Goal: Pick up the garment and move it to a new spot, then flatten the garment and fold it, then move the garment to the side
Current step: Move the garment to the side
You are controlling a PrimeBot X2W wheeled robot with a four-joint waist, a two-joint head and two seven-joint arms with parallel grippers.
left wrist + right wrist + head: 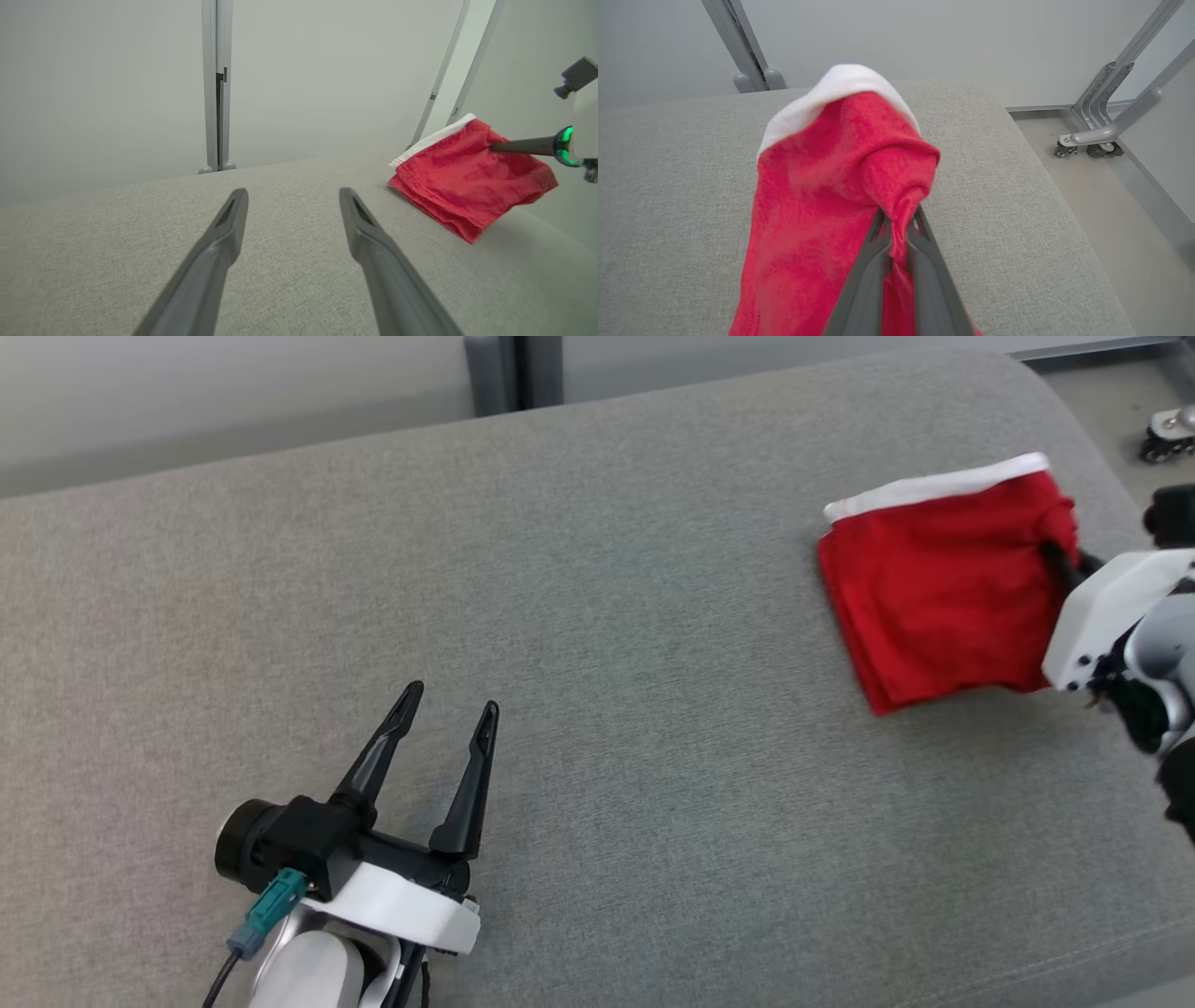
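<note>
Left end effector [452, 696] nearest, at 7 o'clock in head view: released, fingers spread wide, nothing between them, tips over bare grey fabric-covered bench [597, 644]. Same fingers in left wrist view [293, 191], pointing toward 12 o'clock.

Red garment [943, 583] at 2 o'clock on bench, well apart from left end effector. Folded into rough square, white waistband [934, 483] along its 12 o'clock edge.

Right end effector [1060, 555] at 3 o'clock, clenched on garment's 3 o'clock edge. Right wrist view: fingers [871, 275] nearly together, bunched red cloth pinched at tips. Left wrist view: gripped side raised, 9 o'clock side on bench.

Caster [1167, 434] of grey metal frame on floor at 1 o'clock, beyond bench corner.
</note>
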